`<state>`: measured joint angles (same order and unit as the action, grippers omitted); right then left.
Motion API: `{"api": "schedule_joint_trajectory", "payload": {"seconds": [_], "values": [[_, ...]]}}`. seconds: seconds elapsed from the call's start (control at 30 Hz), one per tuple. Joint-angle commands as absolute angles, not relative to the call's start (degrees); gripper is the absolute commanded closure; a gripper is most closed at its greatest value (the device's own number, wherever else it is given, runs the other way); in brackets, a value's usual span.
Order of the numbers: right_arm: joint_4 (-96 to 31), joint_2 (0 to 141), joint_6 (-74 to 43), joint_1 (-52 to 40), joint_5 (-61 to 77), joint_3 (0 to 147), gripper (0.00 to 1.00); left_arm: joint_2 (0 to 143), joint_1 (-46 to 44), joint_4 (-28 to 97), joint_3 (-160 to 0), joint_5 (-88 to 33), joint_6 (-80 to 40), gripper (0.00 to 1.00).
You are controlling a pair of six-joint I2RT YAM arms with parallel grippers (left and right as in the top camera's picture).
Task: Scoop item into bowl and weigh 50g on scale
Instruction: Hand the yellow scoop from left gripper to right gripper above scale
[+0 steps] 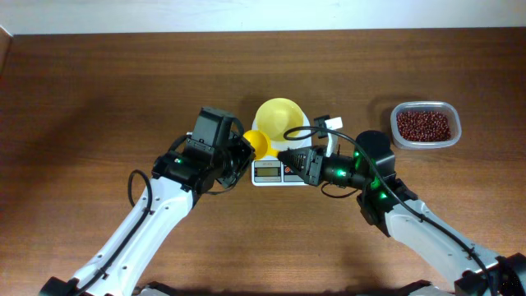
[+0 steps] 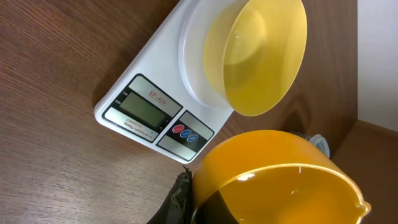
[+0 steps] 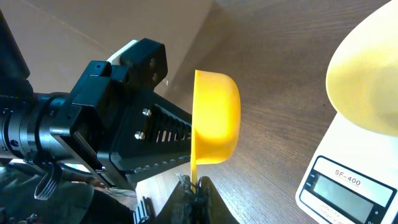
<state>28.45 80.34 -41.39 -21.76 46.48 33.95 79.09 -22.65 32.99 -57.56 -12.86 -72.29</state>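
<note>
Closest to lens: empty scoop, poised by edge of scale, apparently for passing between arms. Left to right: left gripper, finger spacing hidden behind scoop, cannot tell; empty bowl sitting on scale; right gripper clamped on scoop handle; beans far right in tub.

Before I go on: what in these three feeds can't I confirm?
- Reading on the scale: too small overhead; the left wrist view shows no legible digits.
- Contents of the scoop: the right wrist sees only its outside; the left wrist's edge crops its inside.
</note>
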Motion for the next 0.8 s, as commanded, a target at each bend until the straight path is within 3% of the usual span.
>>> {"api": "schedule_joint_trajectory", "payload": {"seconds": [0.0, 0.37, 0.4, 0.47, 0.5, 0.6, 0.77], "values": [[28.9, 80.5, -40.8, -22.1, 46.0, 34.8, 0.93, 79.7, -22.7, 33.5, -58.2, -11.2, -72.4, 1.00], [28.9, 80.5, -40.8, -22.1, 44.1, 34.8, 0.96, 79.7, -22.7, 33.7, -58.2, -11.2, -72.4, 1.00], [28.9, 80.5, -40.8, -22.1, 44.1, 34.8, 0.96, 79.7, -22.7, 33.7, -58.2, -11.2, -72.4, 0.92], [28.9, 80.5, -38.8, -22.1, 43.9, 34.8, 0.96, 79.7, -22.7, 33.7, -58.2, -11.2, -72.4, 0.59], [28.8, 80.5, -36.4, -22.1, 43.2, 34.8, 0.96, 79.7, -22.7, 33.7, -58.2, -11.2, -72.4, 0.52], [28.7, 80.5, -34.4, -22.1, 40.8, 34.8, 0.96, 79.7, -22.7, 33.7, -58.2, -11.2, -72.4, 0.43], [28.2, 80.5, -28.8, -21.3, 38.9, 34.8, 0.96, 79.4, -22.2, 33.6, -58.2, -11.2, -71.7, 0.43]]}}
